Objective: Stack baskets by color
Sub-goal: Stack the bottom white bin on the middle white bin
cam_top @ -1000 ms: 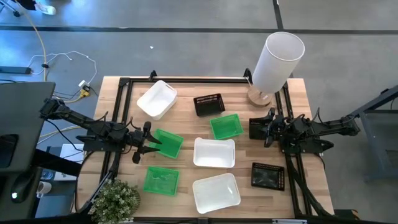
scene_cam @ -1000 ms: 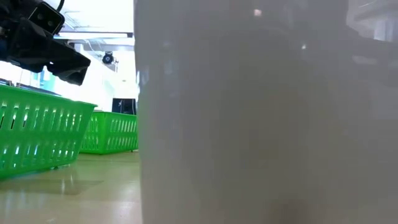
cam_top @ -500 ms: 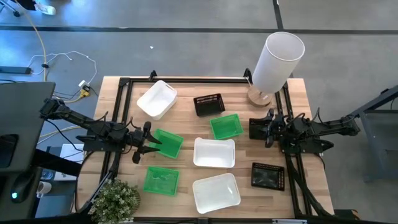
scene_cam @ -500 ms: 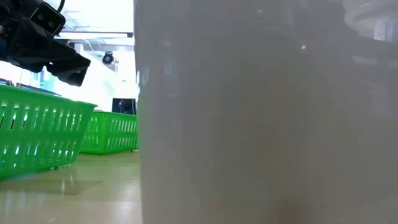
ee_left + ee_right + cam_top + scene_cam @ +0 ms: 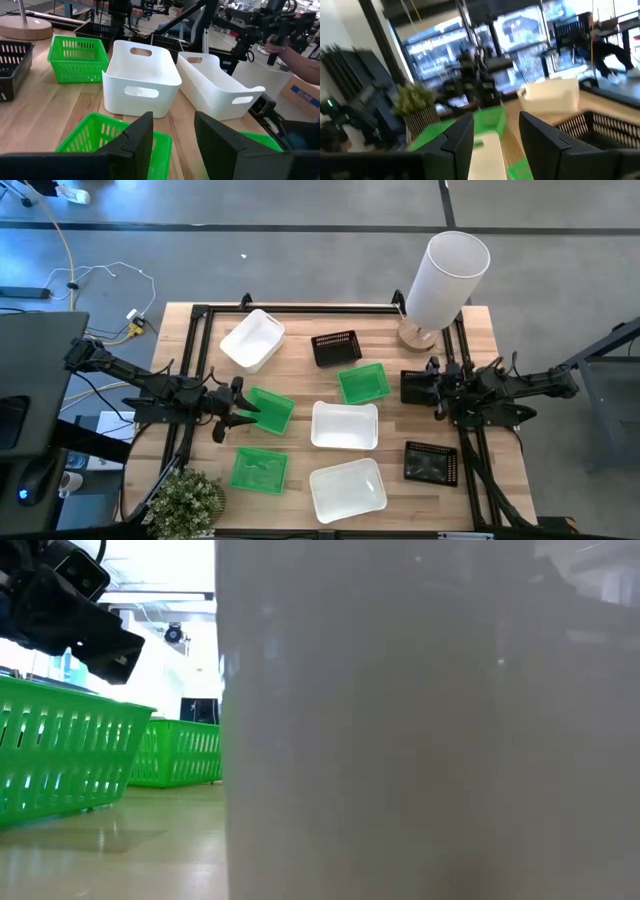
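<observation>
Left gripper [image 5: 243, 413] at the table's nine o'clock edge, fingers spread, nothing between them, tips over the near rim of a green basket [image 5: 268, 409]. Second green basket [image 5: 259, 470] toward seven o'clock, just beside a potted plant [image 5: 186, 498]. White basket [image 5: 251, 339] at eleven o'clock, tilted. Black mesh basket [image 5: 336, 348] near twelve o'clock, with a third green basket [image 5: 363, 383] just below it. Two more white baskets around the centre and six o'clock: one [image 5: 344, 426] mid-table, the other [image 5: 347, 489] nearer the front edge. Tall white cylinder [image 5: 444, 280] on a wooden base at one o'clock. Right gripper [image 5: 430, 389] at three o'clock, fingers parted, hovering at a black basket [image 5: 412, 387], not clamped on it. Third black basket [image 5: 430, 462] at five o'clock. No baskets stacked yet.
</observation>
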Robot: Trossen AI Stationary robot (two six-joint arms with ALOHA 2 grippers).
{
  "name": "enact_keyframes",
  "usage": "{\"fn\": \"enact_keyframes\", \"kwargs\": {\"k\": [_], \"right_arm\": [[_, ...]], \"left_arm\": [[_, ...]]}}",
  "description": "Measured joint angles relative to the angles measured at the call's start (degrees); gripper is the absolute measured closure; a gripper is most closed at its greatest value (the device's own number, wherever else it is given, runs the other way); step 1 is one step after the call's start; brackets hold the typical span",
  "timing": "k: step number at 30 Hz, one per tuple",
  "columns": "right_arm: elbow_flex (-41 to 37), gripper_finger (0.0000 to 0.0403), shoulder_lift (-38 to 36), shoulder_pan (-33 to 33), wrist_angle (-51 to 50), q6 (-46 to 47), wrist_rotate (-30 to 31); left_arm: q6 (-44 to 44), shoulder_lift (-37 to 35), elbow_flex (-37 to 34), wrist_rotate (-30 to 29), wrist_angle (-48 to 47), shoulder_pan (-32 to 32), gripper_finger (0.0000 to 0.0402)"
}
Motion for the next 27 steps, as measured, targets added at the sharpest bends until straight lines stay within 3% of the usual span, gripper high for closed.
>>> {"fn": "enact_keyframes", "kwargs": {"k": [9, 15, 23, 27], "right_arm": [[8.1, 0.0256, 5.3, 0.0, 0.6, -0.9, -5.4], [15.6, 0.0256, 17.7, 0.0, -0.9, -2.3, -6.8], [29.3, 0.0256, 35.3, 0.1, -14.5, -2.0, -7.4], [34.8, 0.0256, 42.5, 1.8, -16.4, -2.0, -8.9]], "left_arm": [[-0.1, 0.0, 0.0, 0.0, 0.0, 0.0, 0.0268], [-0.1, 0.0, 0.0, -0.1, 0.0, 0.0, 0.0268], [-0.1, 0.0, 0.0, -0.2, 0.0, 0.0, 0.0268], [0.0, 0.0, 0.0, -0.2, 0.0, 0.0, 0.0268]]}}
